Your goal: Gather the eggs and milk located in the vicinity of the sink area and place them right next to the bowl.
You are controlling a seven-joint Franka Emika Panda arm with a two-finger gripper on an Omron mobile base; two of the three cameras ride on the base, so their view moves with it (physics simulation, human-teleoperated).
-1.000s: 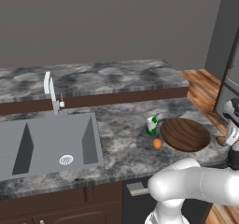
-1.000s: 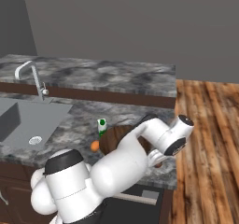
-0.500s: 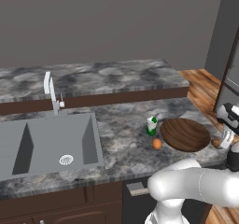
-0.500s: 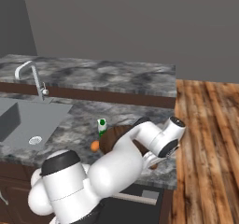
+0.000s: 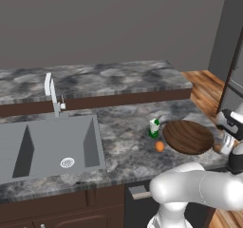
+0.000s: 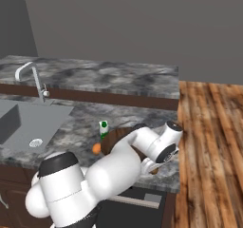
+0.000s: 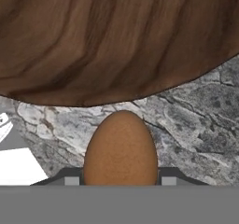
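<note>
The gripper (image 7: 120,181) has its two finger tips drawn in close on either side of the brown egg (image 7: 120,148), which sits upright between them; the jaws look clamped onto it, with the egg's lower half hidden below the edge of the hand view. The egg hangs low over the grey marble counter (image 7: 196,120), just beside the rim of the wooden bowl (image 7: 107,41), on the bowl's far side from the sink. In the left base view the hand (image 5: 230,137) stands at the right end of the counter, past the bowl (image 5: 188,137).

By my reading the task is nearly finished. The milk carton (image 5: 154,128) stands upright right next to the bowl's left rim, and the orange egg (image 5: 159,146) lies on the counter just beside the bowl as well. What is left is to set the brown egg down and let go of it.

The sink (image 5: 47,146) with its faucet (image 5: 53,94) lies well apart to the left. A raised back counter (image 5: 95,80) runs behind. Nothing stands under the egg; the counter's right edge is near, and an egg set down there could roll toward the wooden floor (image 6: 209,127)
</note>
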